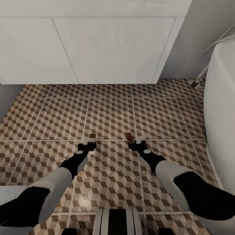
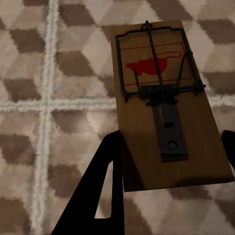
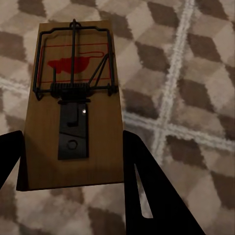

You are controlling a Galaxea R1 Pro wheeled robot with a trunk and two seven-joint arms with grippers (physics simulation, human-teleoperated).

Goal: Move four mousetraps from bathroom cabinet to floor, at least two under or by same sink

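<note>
Mousetraps sit one in each tool as I look down over both arms. My left tool [image 1: 88, 141] is clamped on the left mousetrap [image 1: 92, 136], and the left wrist view shows that trap [image 2: 164, 103] flat between the two dark fingers [image 2: 100, 191], its wire bar, spring and red mouse print facing up. My right tool [image 1: 137, 141] grips the right mousetrap [image 1: 129, 138] the same way; in the right wrist view the board [image 3: 73, 103] lies between the fingers [image 3: 147, 191] with the patterned tiles behind it. I cannot tell whether either trap touches the bathroom floor [image 1: 111, 117] or hangs just above it.

Both traps are over a grout line that runs across the tiles, near the middle of the visible floor and well apart from each other. Ahead of me a white vanity [image 1: 98, 49] with flat door fronts stands against the far edge of the floor. A white bathtub wall [image 1: 220, 124] rises along the floor's right edge, near my right arm. A grey wall [image 1: 192, 36] fills the corner between them.
</note>
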